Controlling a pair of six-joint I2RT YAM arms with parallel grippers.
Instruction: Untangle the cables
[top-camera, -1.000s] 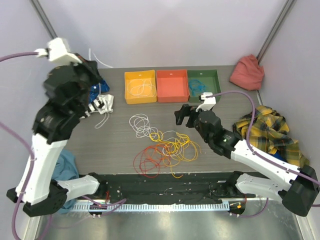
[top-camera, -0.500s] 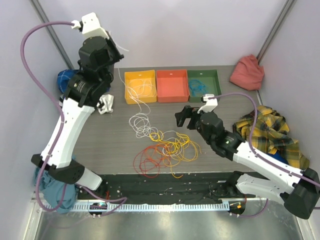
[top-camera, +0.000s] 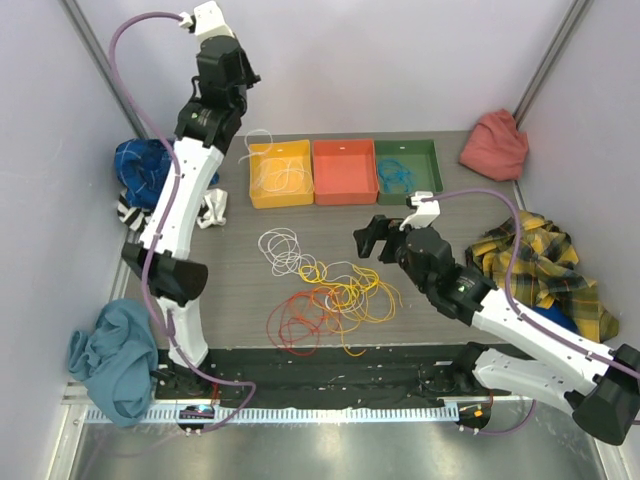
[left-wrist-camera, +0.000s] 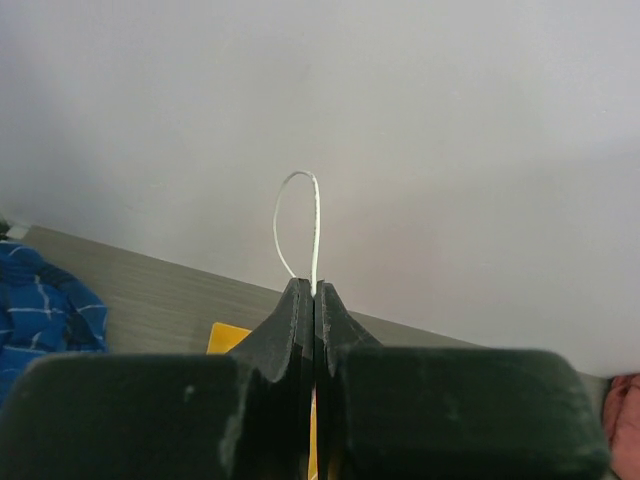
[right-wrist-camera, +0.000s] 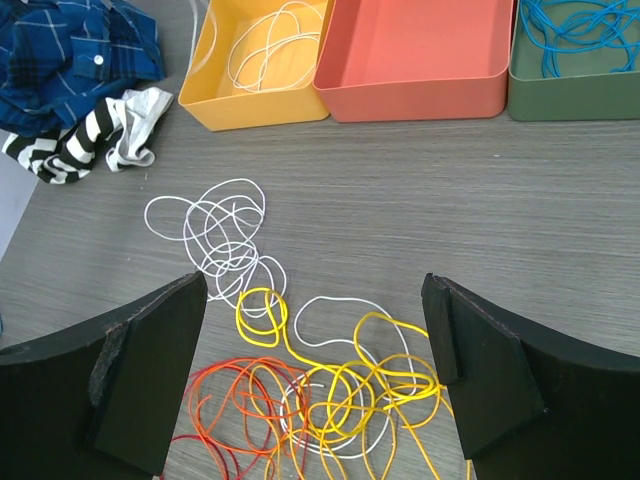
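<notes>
Several cables (top-camera: 340, 295), grey table (top-camera: 235, 295), perhaps lilac walls (top-camera: 400, 60)

White cable (left-wrist-camera: 316, 230) runs out of sight between left jaws; red cable (right-wrist-camera: 205, 372) cut by bottom edge.

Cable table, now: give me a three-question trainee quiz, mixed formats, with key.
1. True or false: the left tool is shut on a white cable.
2. The blue cable lies in a bin of which colour? A yellow, B orange, C green.
3. Fill in: the right tool hangs over the cable tangle with its jaws ____.
Key: 1 true; 2 C; 3 open.
</notes>
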